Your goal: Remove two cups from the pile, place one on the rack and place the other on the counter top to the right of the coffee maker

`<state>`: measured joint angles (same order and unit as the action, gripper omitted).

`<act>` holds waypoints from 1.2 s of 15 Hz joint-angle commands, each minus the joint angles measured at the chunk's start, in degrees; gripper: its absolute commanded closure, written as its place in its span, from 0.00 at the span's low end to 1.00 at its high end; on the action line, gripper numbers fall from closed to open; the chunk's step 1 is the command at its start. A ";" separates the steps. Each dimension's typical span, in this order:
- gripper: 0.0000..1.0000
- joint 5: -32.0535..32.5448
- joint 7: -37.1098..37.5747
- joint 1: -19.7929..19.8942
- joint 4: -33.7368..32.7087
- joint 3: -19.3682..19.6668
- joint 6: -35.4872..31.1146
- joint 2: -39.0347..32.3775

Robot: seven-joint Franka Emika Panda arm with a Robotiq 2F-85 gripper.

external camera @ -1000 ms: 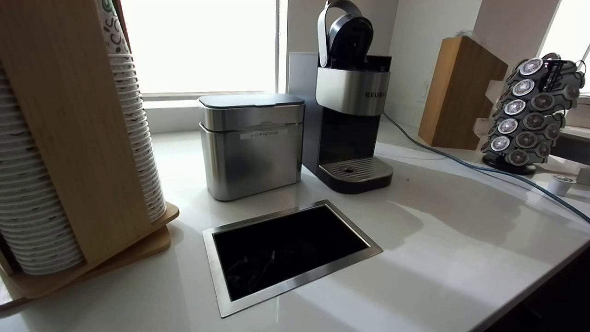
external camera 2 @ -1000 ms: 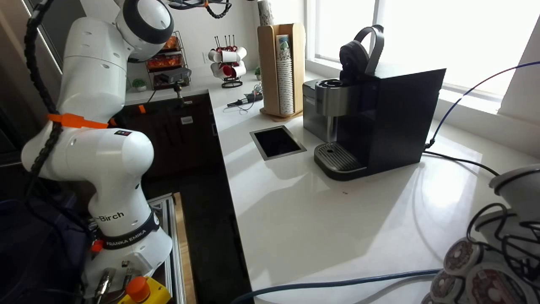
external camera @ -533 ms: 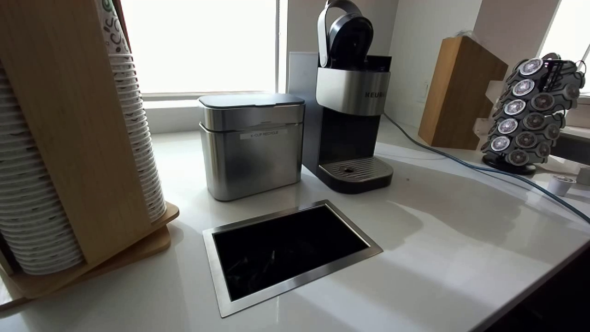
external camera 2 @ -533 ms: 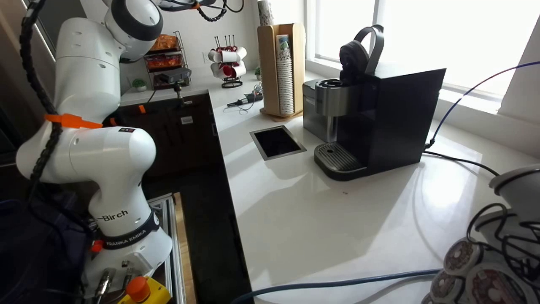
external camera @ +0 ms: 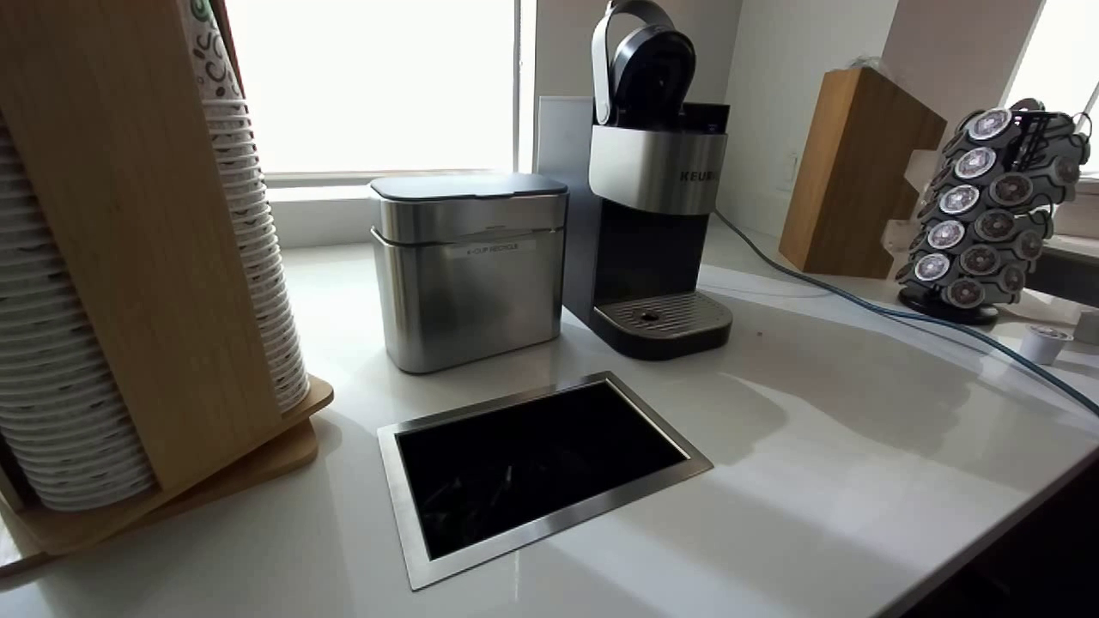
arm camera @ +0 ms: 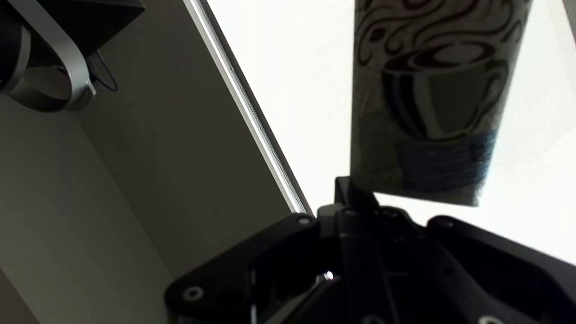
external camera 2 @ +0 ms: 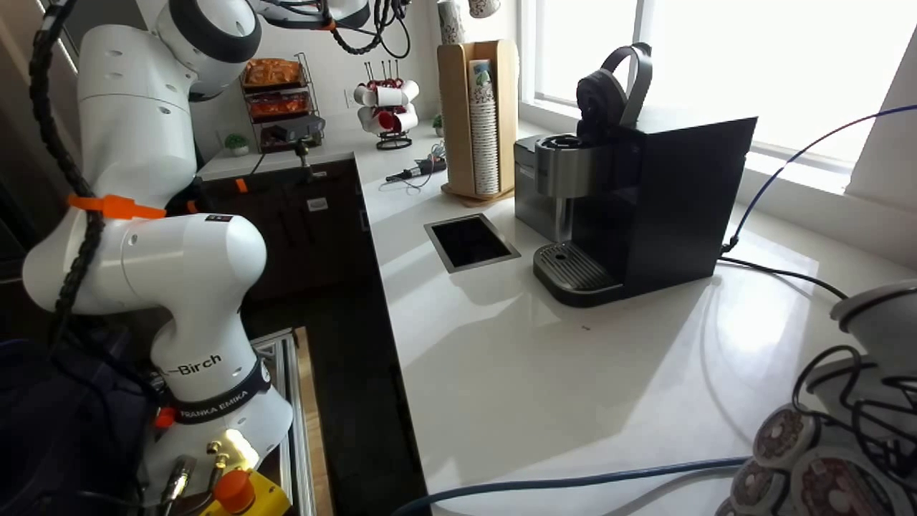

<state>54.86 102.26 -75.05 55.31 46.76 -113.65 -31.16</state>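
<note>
By the window [external camera 2: 587, 50], the tool [arm camera: 357, 191] pinches a cup [arm camera: 432, 112]. On the desk [external camera 2: 501, 401], the pile [external camera 2: 485, 147] stands in a wooden holder [external camera 2: 453, 118], near the coffee maker [external camera 2: 673, 208].

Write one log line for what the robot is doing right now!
gripper: shut on cup | cup: in the air | coffee maker: lid up | cup piles: in wooden stand

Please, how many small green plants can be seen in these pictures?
2, both in an exterior view: a leafy plant near the orange bags, and a partly hidden plant close to the hanging mugs. Other plants may be hidden.
</note>
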 commanded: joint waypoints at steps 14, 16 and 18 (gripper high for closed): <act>0.99 0.60 15.11 -18.64 25.21 7.41 39.65 20.73; 0.99 -0.25 19.42 -21.41 30.42 7.17 46.38 24.71; 0.99 -2.26 24.92 -23.54 36.11 6.59 50.83 29.24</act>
<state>54.65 118.36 -93.78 81.33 54.18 -67.66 -11.34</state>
